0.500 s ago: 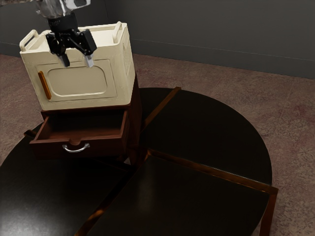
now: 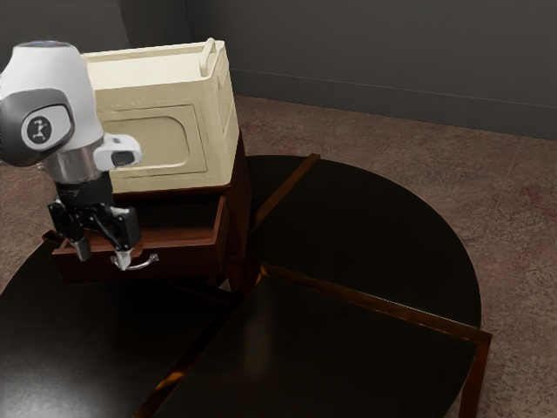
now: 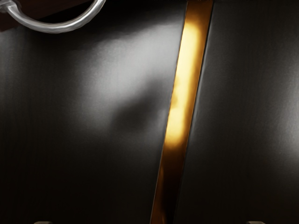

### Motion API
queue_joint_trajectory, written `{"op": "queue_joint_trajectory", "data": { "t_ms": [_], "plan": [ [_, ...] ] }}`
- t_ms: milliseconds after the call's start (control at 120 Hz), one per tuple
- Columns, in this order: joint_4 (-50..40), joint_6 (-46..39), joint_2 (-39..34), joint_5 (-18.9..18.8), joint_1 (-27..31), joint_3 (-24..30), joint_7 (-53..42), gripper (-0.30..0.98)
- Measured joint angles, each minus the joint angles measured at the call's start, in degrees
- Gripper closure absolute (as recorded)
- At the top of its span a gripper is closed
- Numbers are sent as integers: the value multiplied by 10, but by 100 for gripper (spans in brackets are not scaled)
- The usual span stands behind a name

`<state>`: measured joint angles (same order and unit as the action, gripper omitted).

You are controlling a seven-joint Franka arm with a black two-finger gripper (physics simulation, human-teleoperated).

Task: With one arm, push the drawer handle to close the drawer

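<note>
Now that the gripper has come down from its place up by the cream box, I have it at about the level of the drawer front, with the box above and beyond it. Half a second ago it hung well over the open drawer. The drawer itself hasn't shifted; it stands out from the cabinet just as it did, so this move looks to me like approach only, with the closing all to come.

My two fingers are spread wide, pointing down, with nothing between them. In the exterior view one fingertip overlaps the metal handle, but I don't trust that as contact: the wrist view puts the handle off beyond the fingers, with the table top and its wooden strip below the hand. I judge the gripper to be standing out in front of the drawer, near the handle and apart from it.

From here I'd line the hand up with the handle, bring the fingers together for a firmer pushing face, and press straight toward the cabinet. Pushing off to one side could skew the drawer, or let a fingertip slip past the handle.
</note>
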<state>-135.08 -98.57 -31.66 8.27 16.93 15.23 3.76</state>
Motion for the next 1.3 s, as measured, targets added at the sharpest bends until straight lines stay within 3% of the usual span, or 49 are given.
{"op": "queue_joint_trajectory", "data": {
  "t_ms": [117, 283, 442, 775, 1300],
  "plan": [
    [-52, -42, -31, 3, 3, 10, 12, 38],
    [-72, -104, 13, 2, 10, 10, 33, 57],
    [-73, -143, 44, 1, 16, 9, 60, 66],
    [-70, -221, 118, -1, 37, -1, 99, 71],
    [-28, -327, 195, -40, 56, -9, 132, 71]
  ]
}}
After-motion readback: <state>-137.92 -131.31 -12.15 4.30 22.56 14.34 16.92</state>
